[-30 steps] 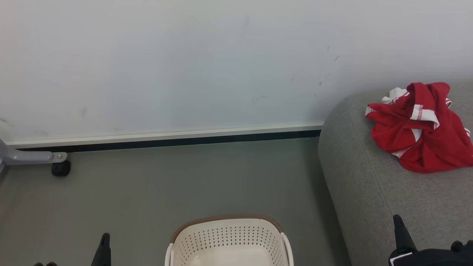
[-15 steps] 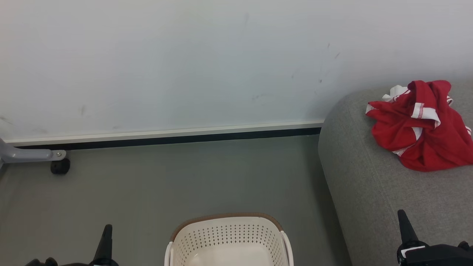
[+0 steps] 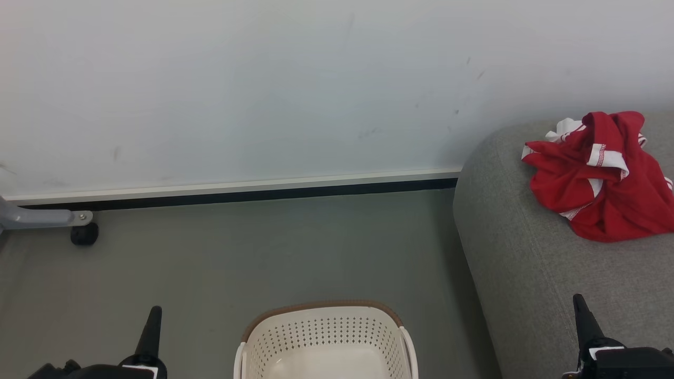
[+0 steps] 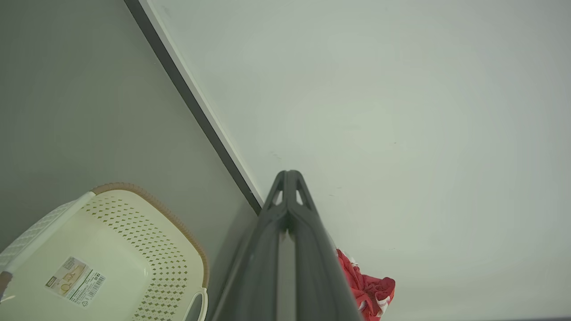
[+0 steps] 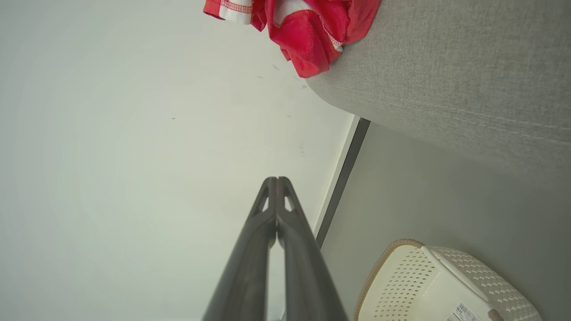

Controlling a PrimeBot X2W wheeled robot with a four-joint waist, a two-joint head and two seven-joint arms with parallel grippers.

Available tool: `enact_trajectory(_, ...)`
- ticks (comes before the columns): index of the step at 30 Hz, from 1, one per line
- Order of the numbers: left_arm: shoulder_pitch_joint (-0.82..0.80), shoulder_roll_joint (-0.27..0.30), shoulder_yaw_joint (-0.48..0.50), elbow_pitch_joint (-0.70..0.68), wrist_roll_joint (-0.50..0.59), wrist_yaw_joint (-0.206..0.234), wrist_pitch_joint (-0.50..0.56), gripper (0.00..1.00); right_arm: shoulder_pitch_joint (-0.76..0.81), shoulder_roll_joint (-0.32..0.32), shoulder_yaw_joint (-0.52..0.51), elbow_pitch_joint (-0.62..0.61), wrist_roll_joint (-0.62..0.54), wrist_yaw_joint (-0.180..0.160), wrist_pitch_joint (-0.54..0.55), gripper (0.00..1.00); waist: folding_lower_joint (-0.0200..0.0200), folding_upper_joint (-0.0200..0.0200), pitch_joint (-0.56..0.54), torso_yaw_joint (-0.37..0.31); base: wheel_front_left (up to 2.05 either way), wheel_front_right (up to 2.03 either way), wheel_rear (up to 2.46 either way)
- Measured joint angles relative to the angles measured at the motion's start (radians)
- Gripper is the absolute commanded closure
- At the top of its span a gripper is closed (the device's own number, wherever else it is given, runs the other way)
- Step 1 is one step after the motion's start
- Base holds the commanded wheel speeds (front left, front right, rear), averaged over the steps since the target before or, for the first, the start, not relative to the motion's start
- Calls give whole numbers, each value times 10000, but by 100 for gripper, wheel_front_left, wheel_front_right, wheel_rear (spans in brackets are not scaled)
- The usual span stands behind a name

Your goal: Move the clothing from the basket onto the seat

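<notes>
1. The clothing lies as a crumpled heap on the seat, at about 2 o'clock in the head view. It is well apart from the basket, which stands on the floor at 6 o'clock.
2. In the left wrist view the basket's inside is seen bare apart from a printed label on its bottom. Nothing red is seen in it.
3. The left hand is clenched at 7 o'clock in the head view, its two fingers pressed together with nothing between them. The right hand is likewise clenched and empty at 5 o'clock, seen against the seat.
4. The step in hand is judged to be the start of the task. The transfer looks not yet begun, and both hands are held low, well apart from the clothing.
5. Grasping the clothing and moving it into the basket is judged to be called for next. The heap is to be grasped with care so that it is not dragged toward the seat's rounded edge.
6. The heap's longer spread is read as running roughly from 10 o'clock to 4 o'clock in the head view, with white trim bunched at the 10 o'clock end nearer the wall. Because the clothing is crumpled and cut by the frame's edge, which way it truly points cannot be told for sure.
</notes>
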Motion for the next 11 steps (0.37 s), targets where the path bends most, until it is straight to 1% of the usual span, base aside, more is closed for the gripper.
enact_trajectory(1,-48,-27,36,25,-174,-2,73,100,-2,35,-79,35,251,58,82,100,0,0,13,-2,0,0,0)
enact_trajectory(3,-80,-48,58,35,-337,-6,90,100,-11,54,-115,50,357,65,88,100,0,0,19,-2,0,0,0)
enact_trajectory(7,-207,-117,146,77,-729,-171,211,100,-84,107,-272,100,828,155,211,100,0,0,45,-5,0,0,0)
enact_trajectory(11,-305,-167,226,128,-1210,-242,347,100,-201,148,-430,142,1271,257,353,100,0,0,71,-7,0,0,0)
